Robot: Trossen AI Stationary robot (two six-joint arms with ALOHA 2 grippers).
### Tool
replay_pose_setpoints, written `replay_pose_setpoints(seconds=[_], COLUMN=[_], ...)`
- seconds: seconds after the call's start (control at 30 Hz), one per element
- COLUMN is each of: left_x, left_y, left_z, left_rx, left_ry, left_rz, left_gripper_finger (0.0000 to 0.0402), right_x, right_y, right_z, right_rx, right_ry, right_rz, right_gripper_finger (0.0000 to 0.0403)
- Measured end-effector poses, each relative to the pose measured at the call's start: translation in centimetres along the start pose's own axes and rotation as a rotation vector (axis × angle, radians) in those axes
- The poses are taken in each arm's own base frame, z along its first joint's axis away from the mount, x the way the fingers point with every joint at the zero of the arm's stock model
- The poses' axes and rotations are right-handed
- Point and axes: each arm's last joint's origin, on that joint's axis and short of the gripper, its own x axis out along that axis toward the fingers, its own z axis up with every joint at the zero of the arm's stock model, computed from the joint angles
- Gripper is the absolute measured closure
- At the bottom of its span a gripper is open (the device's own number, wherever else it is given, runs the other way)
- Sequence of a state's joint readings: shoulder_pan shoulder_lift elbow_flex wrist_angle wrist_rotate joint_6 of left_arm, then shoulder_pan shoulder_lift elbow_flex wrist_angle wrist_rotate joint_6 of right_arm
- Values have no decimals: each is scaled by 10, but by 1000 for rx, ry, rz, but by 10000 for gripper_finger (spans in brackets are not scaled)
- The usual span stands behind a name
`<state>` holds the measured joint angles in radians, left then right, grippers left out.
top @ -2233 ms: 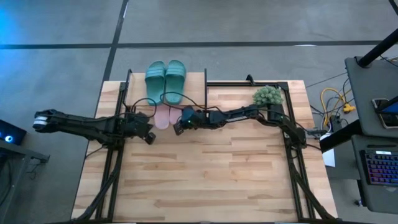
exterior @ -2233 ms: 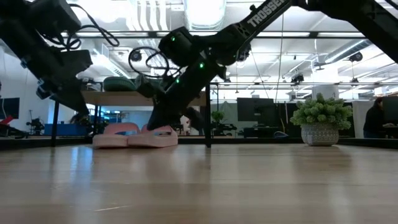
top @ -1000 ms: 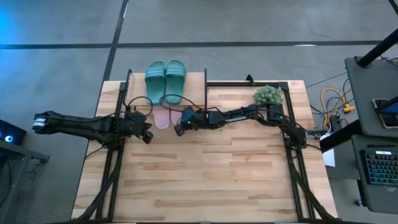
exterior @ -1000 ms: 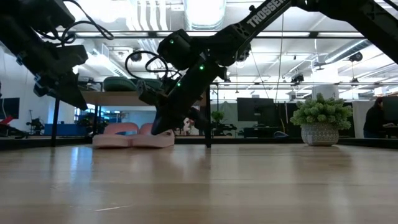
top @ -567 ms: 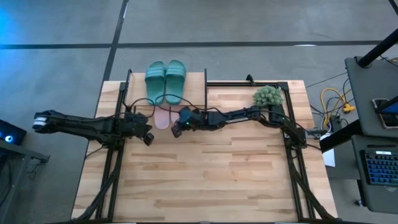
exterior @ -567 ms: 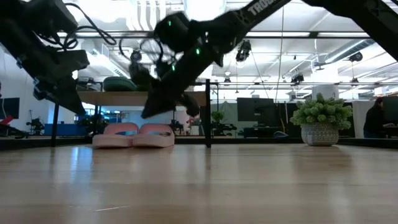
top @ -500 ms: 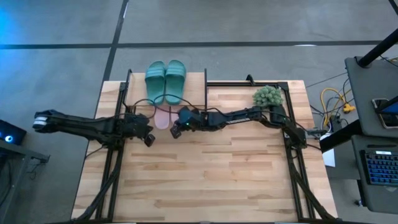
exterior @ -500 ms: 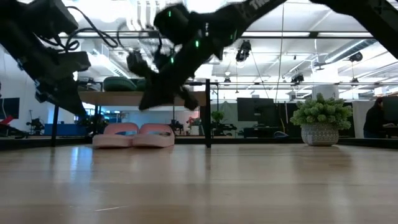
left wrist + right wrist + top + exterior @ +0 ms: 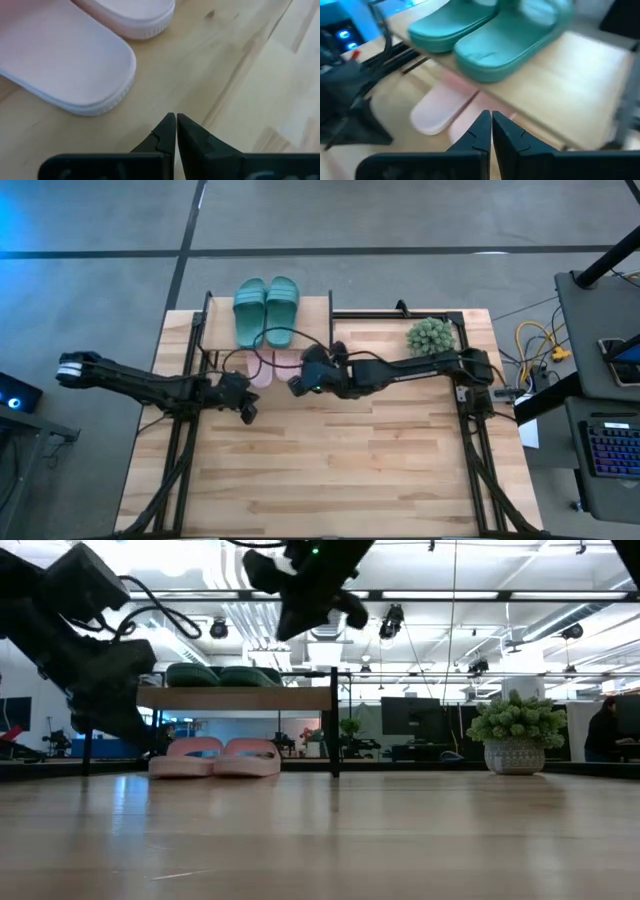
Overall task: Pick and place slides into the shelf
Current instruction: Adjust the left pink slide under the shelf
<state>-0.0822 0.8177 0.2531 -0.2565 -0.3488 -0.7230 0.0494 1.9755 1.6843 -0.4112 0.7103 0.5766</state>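
Observation:
The shelf (image 9: 305, 308) stands at the table's far edge. The teal-green pair (image 9: 266, 310) lies on its wood top board (image 9: 240, 698). The pale pink pair (image 9: 215, 758) rests sole-down on the tabletop under that board, heels (image 9: 75, 75) toward the near edge. My left gripper (image 9: 247, 413) hovers shut just near-left of the pink heels, its fingertips (image 9: 175, 122) close above the table. My right gripper (image 9: 294, 387) is shut and raised above shelf height (image 9: 300, 600). Its wrist view looks down on the teal pair (image 9: 490, 40) and the pink heels (image 9: 437, 115).
A fuzzy green potted plant (image 9: 430, 333) stands at the far right of the table (image 9: 517, 730). Black frame rails (image 9: 470, 430) run along both table sides. Cables loop between my two arms, across the shelf's front edge. Bare wood tabletop (image 9: 340, 470) spreads toward the near edge.
My right gripper has risen from beside the right pink slide to above the shelf top and drawn back slightly to the right. The pink pair has stayed under the shelf. My left gripper has shifted a little right and toward the near edge, dropping lower.

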Motion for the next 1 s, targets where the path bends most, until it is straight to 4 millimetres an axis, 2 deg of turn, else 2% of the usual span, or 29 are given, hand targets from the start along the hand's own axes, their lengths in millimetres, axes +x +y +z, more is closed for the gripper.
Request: replay_pose_setpoints(seconds=[0.13,0.37,0.7,1.0], left_x=[7,24,42,48], left_y=[-1,-3,13,15], left_z=[-2,-5,-4,5], left_rx=[16,27,-4,-52], left_ry=[25,17,1,-46], left_rz=[26,96,302,306], left_gripper_finger=[400,400,400,400], right_x=[-10,-7,-4,-4], right_y=[-9,-14,-16,-16], right_z=[4,0,-9,-10], right_rx=[-16,-28,-50,-60], right_ry=[-13,-2,24,30], right_rz=[-57,-78,-81,-84], right_gripper_finger=[394,394,394,394])
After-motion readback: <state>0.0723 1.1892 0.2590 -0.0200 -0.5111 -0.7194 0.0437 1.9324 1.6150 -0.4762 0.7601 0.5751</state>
